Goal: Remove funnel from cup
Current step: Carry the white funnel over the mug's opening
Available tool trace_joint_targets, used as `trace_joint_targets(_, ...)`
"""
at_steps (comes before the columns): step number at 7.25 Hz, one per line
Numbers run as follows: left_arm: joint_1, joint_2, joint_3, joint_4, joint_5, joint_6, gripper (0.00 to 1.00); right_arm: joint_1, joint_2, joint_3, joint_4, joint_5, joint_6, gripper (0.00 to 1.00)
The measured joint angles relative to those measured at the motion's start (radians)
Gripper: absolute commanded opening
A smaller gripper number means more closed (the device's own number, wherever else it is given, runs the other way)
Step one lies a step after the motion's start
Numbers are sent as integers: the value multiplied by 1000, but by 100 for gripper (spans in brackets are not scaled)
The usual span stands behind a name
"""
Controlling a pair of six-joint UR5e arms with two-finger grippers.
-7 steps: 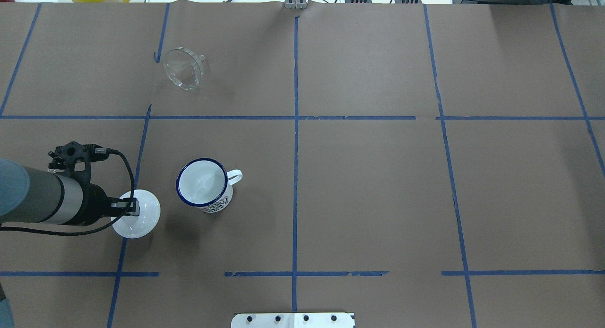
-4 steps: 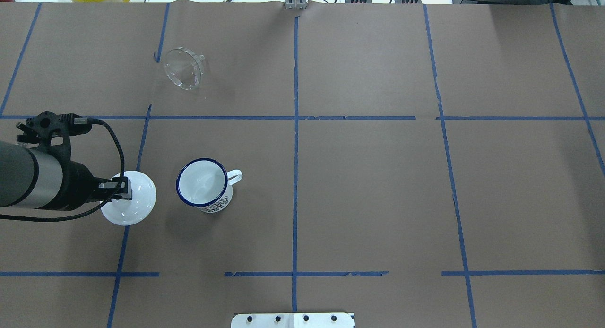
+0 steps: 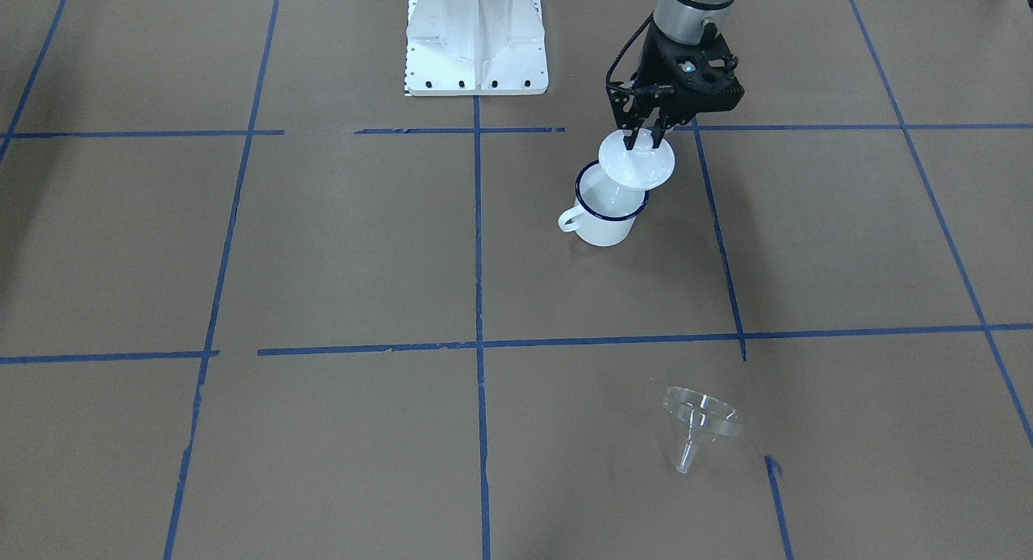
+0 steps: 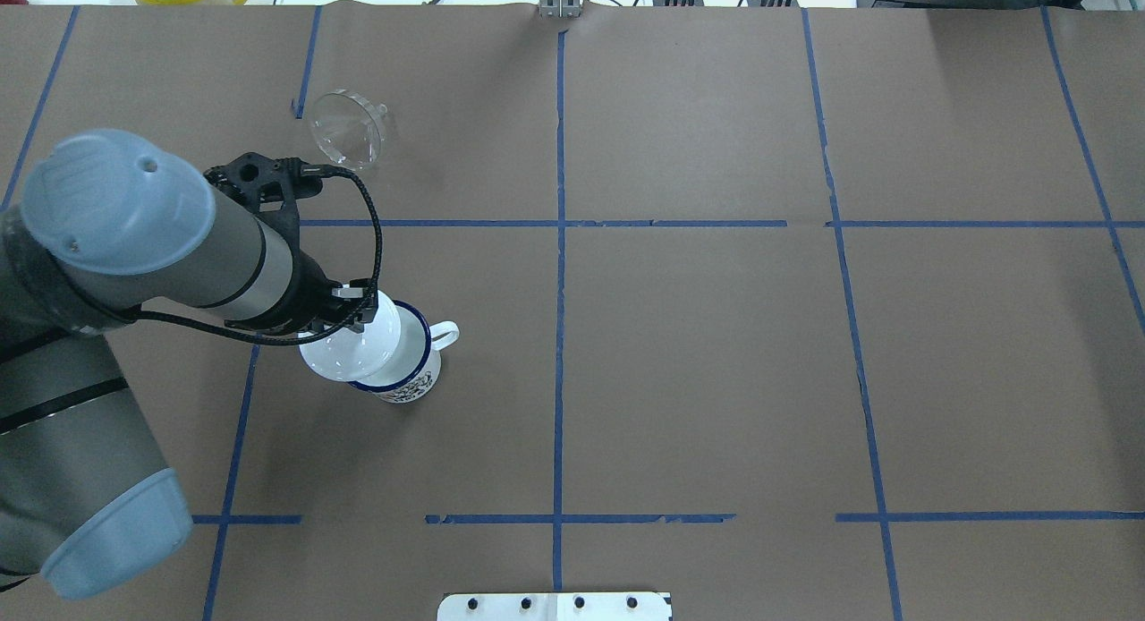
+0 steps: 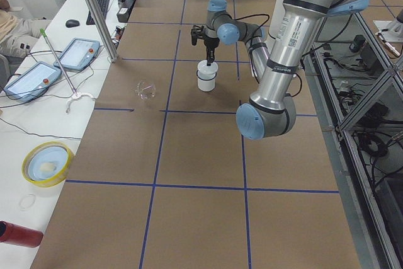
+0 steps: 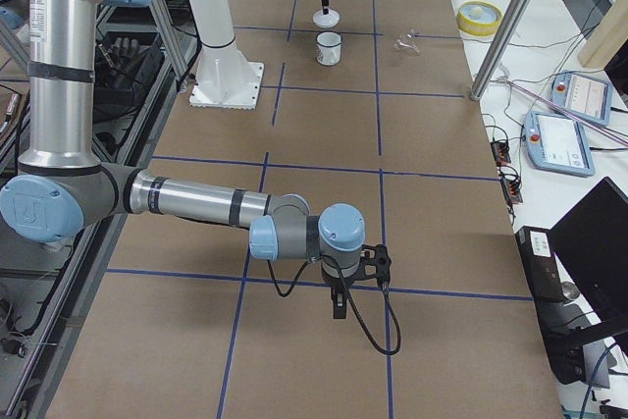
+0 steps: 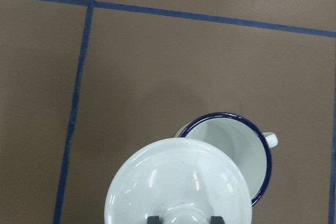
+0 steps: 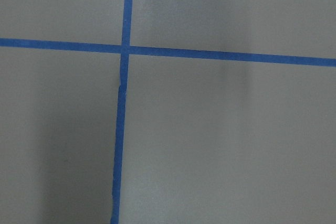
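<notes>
Paper in brown is covering the counter (image 4: 716,361), and blue tape (image 4: 558,335) is cutting it into squares. At the left edge of the overhead frame the left arm (image 4: 134,218) is extending in over the counter. The left fingers (image 4: 356,313) are pinching the knob of a white lid (image 4: 340,357), nearly closed around it. The lid is hanging in the air just above the cup (image 4: 413,370). In the overhead frame it is overlapping the left part of the blue rim, and the side frames are showing a gap between the two. In the left wrist frame the lid is filling the bottom centre and hiding the lower left of the cup's mouth. The cup is standing upright left of centre, its handle pointing right. Above it, in the upper left of the overhead frame, the funnel (image 4: 347,129) is lying on its side on the counter, well apart from cup and lid. The right fingers (image 6: 339,306) are showing only in the right side frame, low over the counter near a tape crossing. Whether they are open or closed I cannot tell.
</notes>
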Motion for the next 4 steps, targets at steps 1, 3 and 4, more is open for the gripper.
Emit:
trace_joint_targets(1, 1, -16, 43, -20, 0, 1, 0, 0, 0, 0, 0, 0, 0, 100)
trace_joint_targets(3, 4, -24, 98, -67, 0, -1, 0, 0, 0, 0, 0, 0, 0, 100)
trace_joint_targets(4, 4, -24, 106, -77, 0, -1, 0, 0, 0, 0, 0, 0, 0, 100)
